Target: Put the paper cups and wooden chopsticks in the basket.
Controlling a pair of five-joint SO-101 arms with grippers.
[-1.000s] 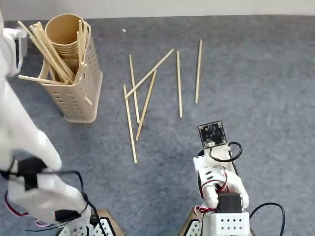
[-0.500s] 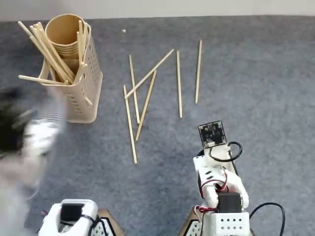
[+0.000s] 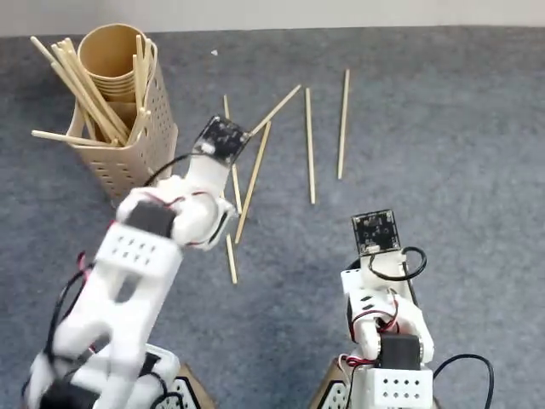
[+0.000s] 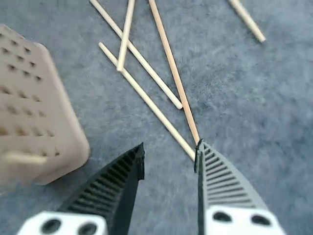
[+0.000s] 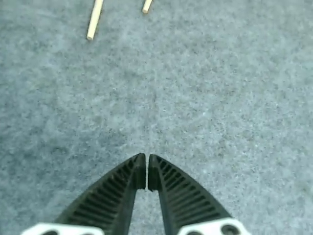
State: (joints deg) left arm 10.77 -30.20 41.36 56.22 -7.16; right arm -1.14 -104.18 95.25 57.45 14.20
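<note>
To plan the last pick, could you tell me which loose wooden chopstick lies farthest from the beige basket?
The rightmost pale wooden chopstick, lying straight and by itself, touching no other.

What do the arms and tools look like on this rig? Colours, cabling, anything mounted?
The left arm and right arm are white printed shells with black motor blocks; thin red and black wires loop along the joints. Each wrist carries a square black camera board. The left tool and right tool have black tapered fingers with ribbed inner faces, on white mounts with round holes.
</note>
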